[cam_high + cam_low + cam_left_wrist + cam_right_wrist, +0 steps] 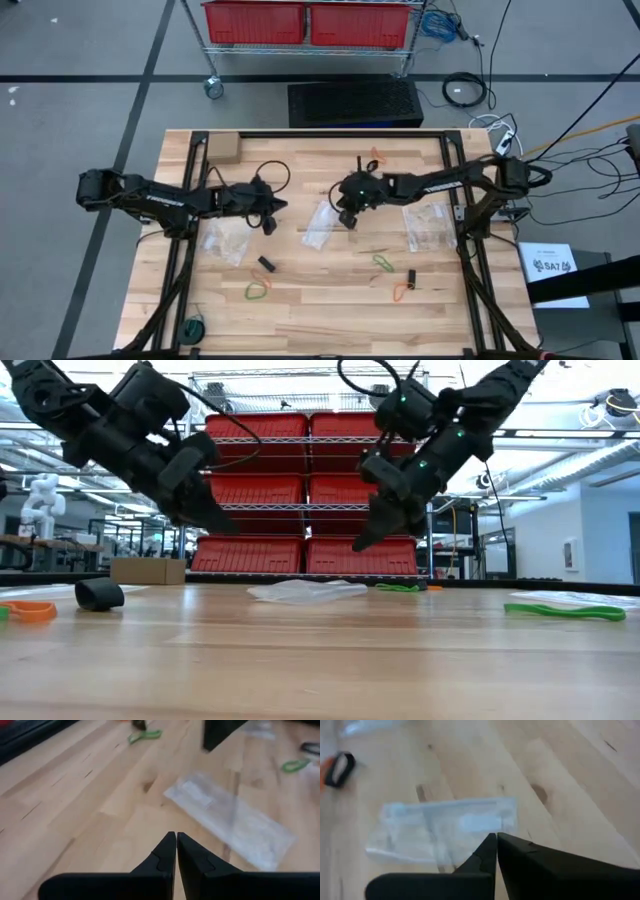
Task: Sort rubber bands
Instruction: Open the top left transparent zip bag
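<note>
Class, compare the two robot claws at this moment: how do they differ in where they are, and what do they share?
The left claw hangs above bare table between the left and middle clear bags; the right claw hangs above the middle clear bag. In the low view, the left claw points rightward, the right claw leftward. Both are shut, empty and raised off the table.
</note>
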Robot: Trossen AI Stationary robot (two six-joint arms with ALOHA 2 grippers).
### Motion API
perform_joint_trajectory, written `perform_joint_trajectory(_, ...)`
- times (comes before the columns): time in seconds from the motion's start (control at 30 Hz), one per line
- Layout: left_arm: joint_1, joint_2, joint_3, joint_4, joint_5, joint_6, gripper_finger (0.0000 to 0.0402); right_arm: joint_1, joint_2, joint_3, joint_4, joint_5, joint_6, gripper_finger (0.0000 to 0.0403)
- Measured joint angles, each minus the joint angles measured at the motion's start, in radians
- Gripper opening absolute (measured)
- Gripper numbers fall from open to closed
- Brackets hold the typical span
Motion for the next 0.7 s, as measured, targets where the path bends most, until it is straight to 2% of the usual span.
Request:
perform_joint_trajectory(0.13, 0.000, 0.000, 0.000, 0.033, 0.041, 0.006, 0.0022, -0.033, 0.047, 0.010, 0.077, -0.069, -0.008, 0.0054)
perform_joint_trajectory(0.27, 0.000, 0.000, 0.000, 0.032, 0.055, 0.005, 0.0022, -0.089, 0.104, 0.016, 0.079, -0.116, -0.018, 0.0104)
perform_joint_trajectory(0.37, 0.002, 0.000, 0.000, 0.025, 0.055, 0.008, 0.0022, -0.122, 0.148, 0.017, 0.100, -0.213, -0.004, 0.0129)
perform_joint_trajectory(0.5, 0.002, 0.000, 0.000, 0.021, 0.055, 0.015, 0.0022, -0.126, 0.181, 0.017, 0.139, -0.277, 0.006, 0.0135)
perform_joint_trajectory(0.7, 0.002, 0.000, 0.000, 0.019, 0.055, 0.015, 0.0022, -0.125, 0.181, 0.018, 0.175, -0.280, 0.009, 0.0117)
